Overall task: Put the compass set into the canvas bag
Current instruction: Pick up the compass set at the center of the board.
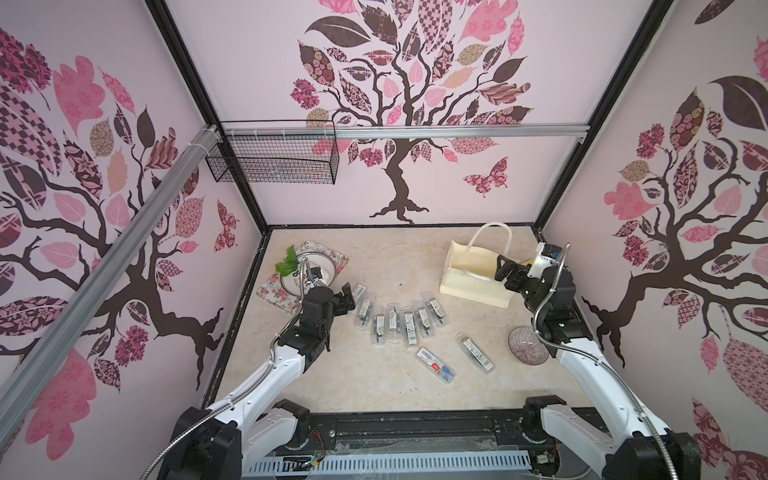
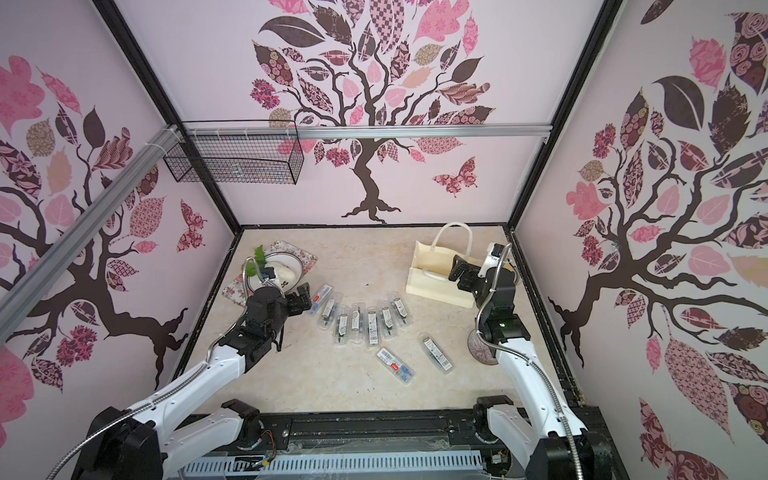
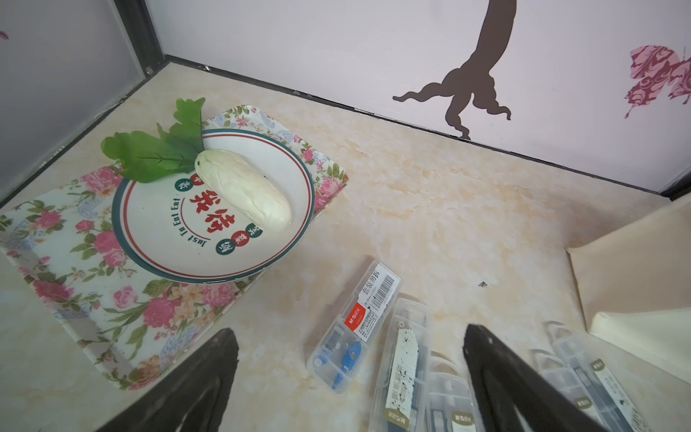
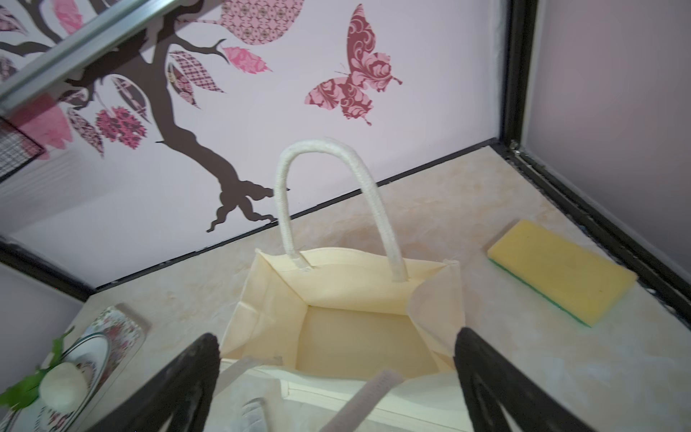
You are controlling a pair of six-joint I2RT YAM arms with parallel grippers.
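**Bag open, both grippers empty**

The canvas bag [image 1: 467, 291] stands upright at 2 o'clock on the table [image 1: 332, 374], mouth open. The right gripper [image 1: 504, 272] hangs over that mouth, jaws wide, empty. The left gripper [image 1: 348, 297], equally wide and empty, hovers over the 9 o'clock end of the mid-table arc of compass sets [image 1: 409, 326].

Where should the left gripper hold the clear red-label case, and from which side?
Probably across its narrow width near the middle, from above: the red-label case lies flat, long and slim. The open left gripper hovers near it; a neighbouring case lies close.
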